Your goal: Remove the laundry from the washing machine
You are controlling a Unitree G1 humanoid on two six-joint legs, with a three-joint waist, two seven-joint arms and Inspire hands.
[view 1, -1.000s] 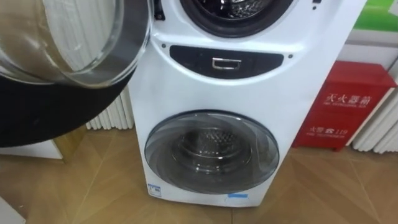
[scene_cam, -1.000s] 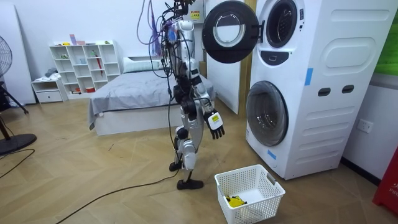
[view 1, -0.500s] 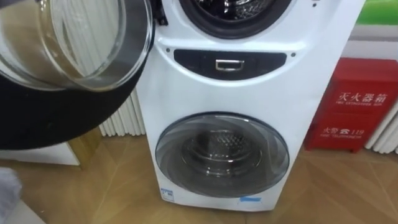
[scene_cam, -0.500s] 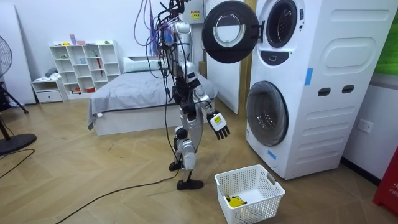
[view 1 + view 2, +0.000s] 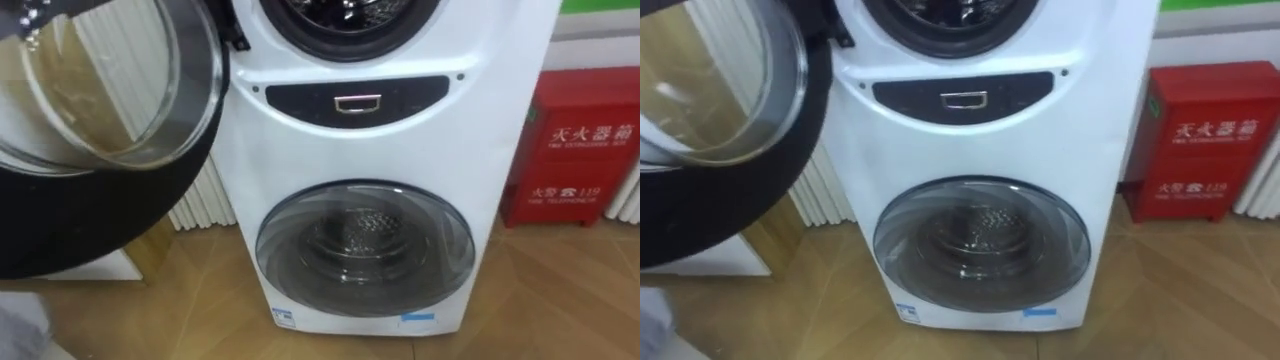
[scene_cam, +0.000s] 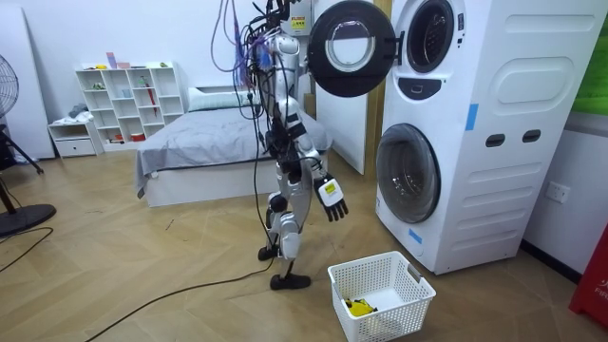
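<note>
Washer (image 5: 400, 140) glossy white, round glass door (image 5: 100, 90) open, perforated drum (image 5: 365, 222)

Slim black-and-white frame, pale head, dark feet; purple and dark cables rise from its shoulders. The right hand (image 6: 330, 197) has black fingers and a pale tag on its back.

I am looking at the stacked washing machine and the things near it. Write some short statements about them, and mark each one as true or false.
1. The upper round door of the white stacked washing machine stands open. True.
2. The lower round glass door is open too. False: it is shut.
3. A red metal cabinet stands beside the machine. True.
4. The white plastic basket on the floor is empty. False: something small and yellow lies in it.
</note>
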